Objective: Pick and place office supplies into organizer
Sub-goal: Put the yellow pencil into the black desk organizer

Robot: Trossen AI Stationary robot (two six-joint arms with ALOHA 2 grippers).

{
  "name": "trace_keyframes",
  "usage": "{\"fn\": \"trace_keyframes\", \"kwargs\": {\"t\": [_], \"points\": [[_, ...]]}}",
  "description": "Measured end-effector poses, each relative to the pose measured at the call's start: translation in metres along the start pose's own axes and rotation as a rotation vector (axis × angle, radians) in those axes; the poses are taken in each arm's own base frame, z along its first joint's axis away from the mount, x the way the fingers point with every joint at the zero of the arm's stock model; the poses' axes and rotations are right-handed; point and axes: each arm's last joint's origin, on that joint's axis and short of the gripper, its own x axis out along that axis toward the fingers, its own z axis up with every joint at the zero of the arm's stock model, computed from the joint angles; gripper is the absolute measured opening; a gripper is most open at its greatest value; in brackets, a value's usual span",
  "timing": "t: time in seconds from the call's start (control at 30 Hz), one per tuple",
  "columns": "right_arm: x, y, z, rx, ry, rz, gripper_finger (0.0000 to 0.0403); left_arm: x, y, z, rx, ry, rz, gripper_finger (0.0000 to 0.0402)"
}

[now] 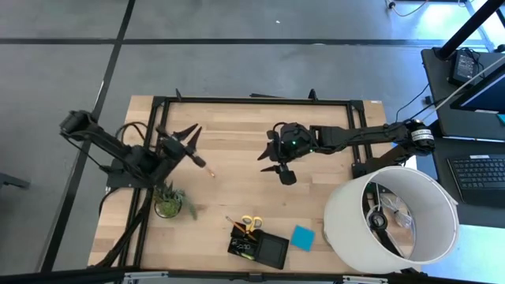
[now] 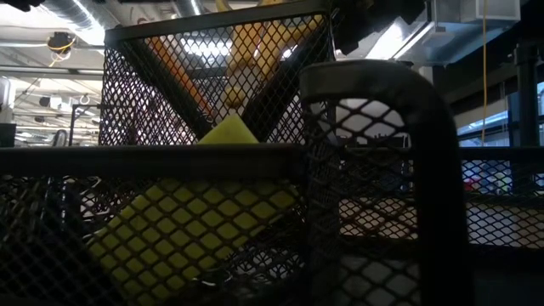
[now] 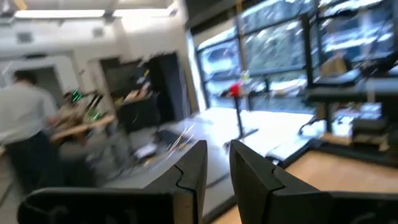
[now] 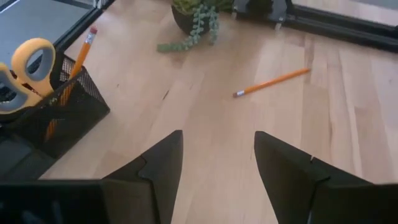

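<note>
Scissors [image 1: 251,223] in organizer [image 1: 259,248]

A light wooden tabletop [image 1: 237,181] with a black metal frame stands on a grey floor [image 1: 237,63] crossed by dark seams. To one side, a dark desk [image 1: 473,118] carries a keyboard [image 1: 480,175] and a monitor edge. Beyond the table, tall windows [image 3: 292,50] let in bright daylight, and long ceiling lights [image 3: 68,14] glow overhead. A person in a light shirt [image 3: 22,124] stands near a cluttered workbench [image 3: 87,124]. Silver ducting [image 2: 76,17] runs along the ceiling, and a red-topped stand [image 3: 236,106] rises from the pale floor by the windows.
</note>
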Motion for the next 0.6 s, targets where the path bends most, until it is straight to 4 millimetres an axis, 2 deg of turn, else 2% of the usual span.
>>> {"fn": "trace_keyframes", "kwargs": {"t": [0.2, 0.33, 0.4, 0.47, 0.6], "points": [[0.0, -0.001, 0.004, -0.015, -0.041, -0.011, 0.02, -0.002, 0.008, 0.01, -0.04, -0.17, -0.195, 0.0062], [0.0, -0.002, 0.007, -0.024, -0.066, -0.018, 0.02, -0.005, 0.003, 0.009, -0.04, -0.318, -0.526, 0.0062], [0.0, -0.002, 0.008, -0.027, -0.08, -0.022, 0.02, -0.003, 0.002, 0.008, -0.043, -0.337, -0.663, 0.0062], [0.0, -0.002, 0.008, -0.029, -0.086, -0.024, 0.02, 0.001, 0.003, 0.005, -0.033, -0.288, -0.677, 0.0062], [0.0, -0.002, 0.008, -0.029, -0.086, -0.024, 0.02, 0.014, 0.011, -0.011, 0.032, -0.07, -0.524, 0.0062]]}}
